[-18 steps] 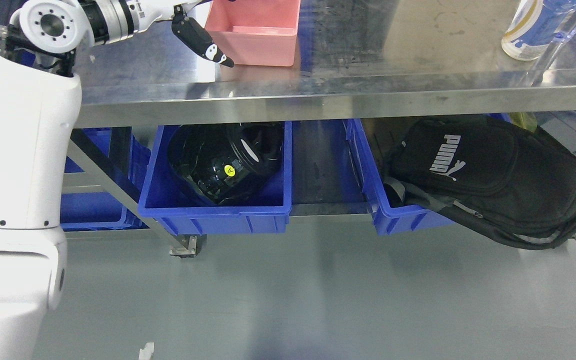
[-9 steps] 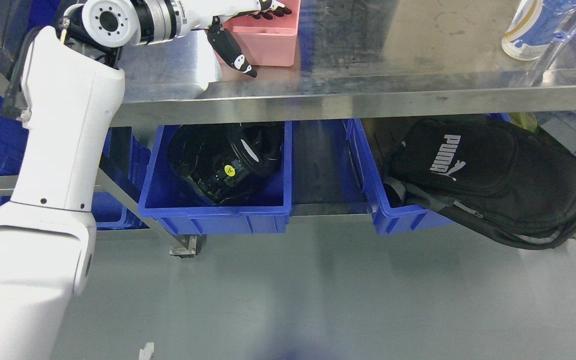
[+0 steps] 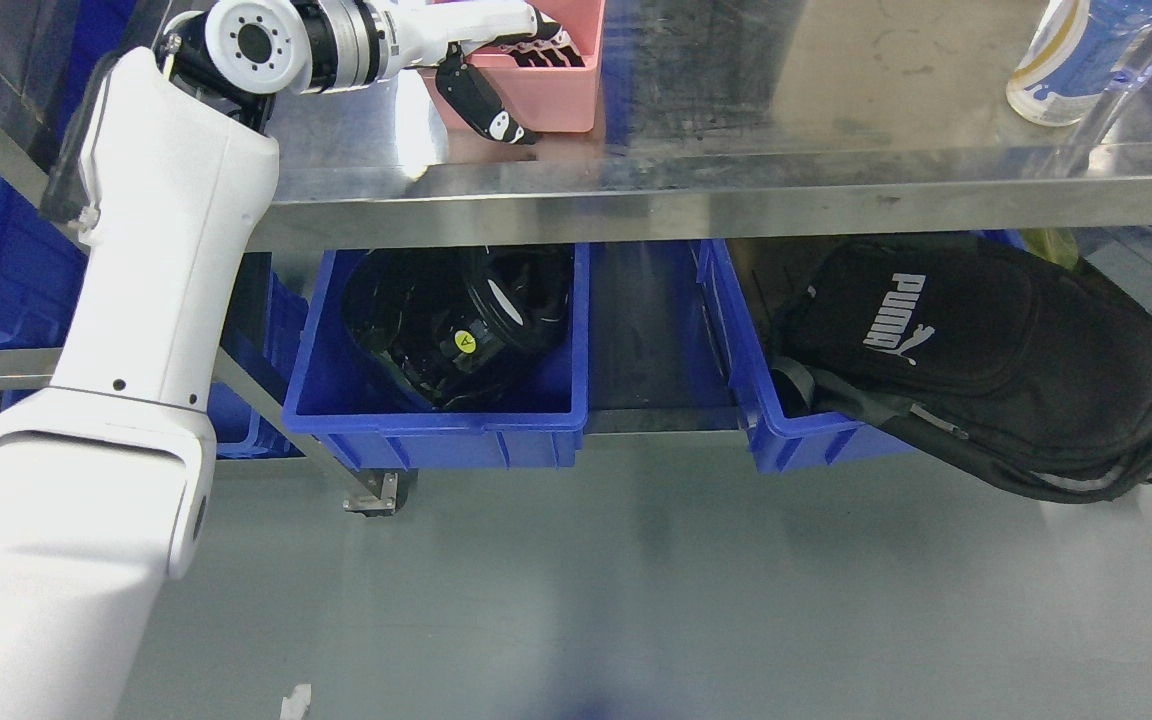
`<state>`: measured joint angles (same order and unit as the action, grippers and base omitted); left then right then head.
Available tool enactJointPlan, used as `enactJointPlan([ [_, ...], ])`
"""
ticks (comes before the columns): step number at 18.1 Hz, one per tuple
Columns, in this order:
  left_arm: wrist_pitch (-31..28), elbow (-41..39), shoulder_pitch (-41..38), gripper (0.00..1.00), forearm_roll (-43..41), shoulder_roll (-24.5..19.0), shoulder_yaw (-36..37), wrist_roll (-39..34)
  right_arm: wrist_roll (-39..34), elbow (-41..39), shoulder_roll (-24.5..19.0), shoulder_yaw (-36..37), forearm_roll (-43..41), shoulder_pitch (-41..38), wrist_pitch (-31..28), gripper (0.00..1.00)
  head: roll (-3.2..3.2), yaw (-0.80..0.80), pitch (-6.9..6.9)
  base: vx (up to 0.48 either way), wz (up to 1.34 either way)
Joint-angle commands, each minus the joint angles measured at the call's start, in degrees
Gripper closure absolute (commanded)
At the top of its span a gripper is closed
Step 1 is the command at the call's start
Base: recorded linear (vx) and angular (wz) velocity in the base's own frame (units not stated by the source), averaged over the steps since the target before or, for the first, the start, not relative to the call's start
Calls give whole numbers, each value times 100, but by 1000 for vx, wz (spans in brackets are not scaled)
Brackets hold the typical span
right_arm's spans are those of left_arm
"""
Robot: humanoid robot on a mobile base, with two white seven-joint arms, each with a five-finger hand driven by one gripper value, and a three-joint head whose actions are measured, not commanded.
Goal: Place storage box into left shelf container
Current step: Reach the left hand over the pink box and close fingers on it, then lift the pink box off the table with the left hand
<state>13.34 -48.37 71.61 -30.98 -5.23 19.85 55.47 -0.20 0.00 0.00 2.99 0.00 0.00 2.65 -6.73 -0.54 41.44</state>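
Left hand grips pink storage box on steel tabletop.

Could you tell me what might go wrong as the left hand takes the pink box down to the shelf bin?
The left hand pinches only the pink box's near wall, so it may tilt or slip. The left blue bin already holds a black helmet, leaving little room. The steel tabletop's edge overhangs the bin and could catch the box.

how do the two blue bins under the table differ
The left bin holds a shiny black helmet that sits fully inside it. The right bin holds a black backpack that spills over its front edge. Both are blue, open-topped, and sit on the lower shelf under the steel table.
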Motion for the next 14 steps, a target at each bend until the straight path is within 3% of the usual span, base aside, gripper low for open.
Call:
enactJointPlan([
  [1,660,539,-77,100,-31,180,-1166,253,37,-100,100,-1,-123,26,16,0,0,0,0,2,-15],
  [4,723,530,-112,100,170,224,-1772,280,28,-100,100,-1,-123,18,16,0,0,0,0,1,-5],
  [7,732,408,-383,100,1126,423,-2703,236,37,-100,100,-1,-123,18,16,0,0,0,0,0,0],
  [9,732,276,-481,100,1951,423,-2794,192,37,-100,100,-1,-123,26,16,0,0,0,0,2,37],
  [11,732,223,-586,100,3453,423,-2768,148,37,-100,100,-1,-123,18,25,0,0,0,0,5,76],
  [14,758,-224,-867,100,4229,423,-2698,148,37,-100,100,-1,-123,26,25,0,0,0,0,5,30],
])
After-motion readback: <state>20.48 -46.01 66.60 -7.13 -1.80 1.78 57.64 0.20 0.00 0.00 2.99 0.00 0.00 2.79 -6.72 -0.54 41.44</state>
